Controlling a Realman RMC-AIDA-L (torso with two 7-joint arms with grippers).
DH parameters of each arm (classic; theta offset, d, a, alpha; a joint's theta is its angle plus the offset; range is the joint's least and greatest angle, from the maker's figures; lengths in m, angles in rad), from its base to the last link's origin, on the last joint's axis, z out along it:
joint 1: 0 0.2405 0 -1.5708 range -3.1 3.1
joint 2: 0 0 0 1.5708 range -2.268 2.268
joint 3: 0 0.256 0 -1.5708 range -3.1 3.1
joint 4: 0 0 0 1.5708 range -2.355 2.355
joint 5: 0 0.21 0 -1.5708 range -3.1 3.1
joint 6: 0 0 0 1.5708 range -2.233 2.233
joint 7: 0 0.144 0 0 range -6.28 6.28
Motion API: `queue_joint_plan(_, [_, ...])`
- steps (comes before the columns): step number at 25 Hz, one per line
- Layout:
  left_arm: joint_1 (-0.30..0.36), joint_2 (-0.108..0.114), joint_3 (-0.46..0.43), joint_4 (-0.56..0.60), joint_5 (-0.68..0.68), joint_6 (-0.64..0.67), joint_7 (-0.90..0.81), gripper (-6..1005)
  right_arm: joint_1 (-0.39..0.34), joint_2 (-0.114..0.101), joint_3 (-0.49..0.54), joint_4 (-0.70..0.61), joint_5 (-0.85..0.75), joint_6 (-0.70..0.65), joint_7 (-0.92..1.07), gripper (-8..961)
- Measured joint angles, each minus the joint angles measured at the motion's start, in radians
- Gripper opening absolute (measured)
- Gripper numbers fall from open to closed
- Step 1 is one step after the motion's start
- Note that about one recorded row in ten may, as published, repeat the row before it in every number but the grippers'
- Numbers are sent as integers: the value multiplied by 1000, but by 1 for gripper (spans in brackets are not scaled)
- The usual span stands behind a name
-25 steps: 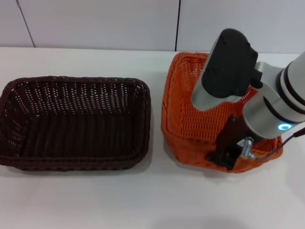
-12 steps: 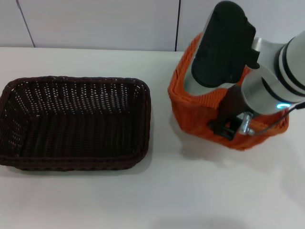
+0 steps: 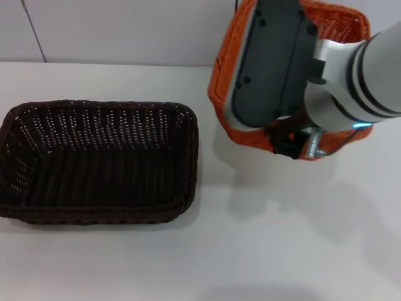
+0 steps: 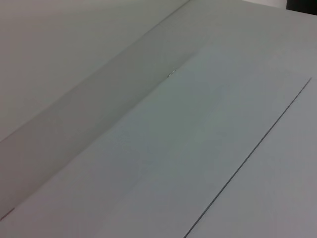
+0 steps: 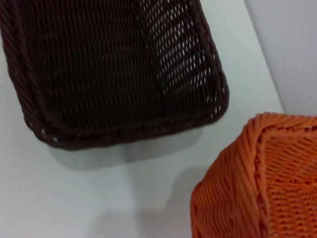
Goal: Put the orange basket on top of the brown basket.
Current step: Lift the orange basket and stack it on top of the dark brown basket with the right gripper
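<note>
The orange basket [image 3: 222, 106] hangs tilted in the air at the far right of the head view, above the white table. My right gripper [image 3: 289, 142] is shut on its near wall, with the arm covering most of the basket. A corner of the orange basket also shows in the right wrist view [image 5: 257, 183]. The brown basket [image 3: 189, 157] sits upright and empty on the table's left half, a gap apart from the orange one. It also shows in the right wrist view [image 5: 214, 84]. My left gripper is out of view.
The white table [image 3: 207, 251] runs under both baskets, with a pale panelled wall [image 3: 125, 31] along its far edge. The orange basket's shadow lies on the table below it. The left wrist view shows only plain pale panels.
My right gripper has lifted the orange basket off the table, raising it and tilting it. The brown basket has not moved.
</note>
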Motion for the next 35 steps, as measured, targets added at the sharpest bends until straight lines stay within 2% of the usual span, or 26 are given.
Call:
queue_joint_plan(9, [1, -2, 7, 5, 0, 0, -5, 711, 4, 0, -79, 96, -19, -92, -100, 134])
queue_joint_plan(15, [0, -4, 13, 11, 1, -3, -4, 711, -20, 1, -100, 106, -20, -201, -180, 137])
queue_joint_plan(23, [-2, -6, 16, 26, 1, -12, -4, 711, -6, 1, -111, 88, 13, -290, -256, 142])
queue_joint_plan(35, [-6, -6, 47, 38, 3, -22, -21, 711, 6, 0, -88, 50, 292, -354, -580, 149])
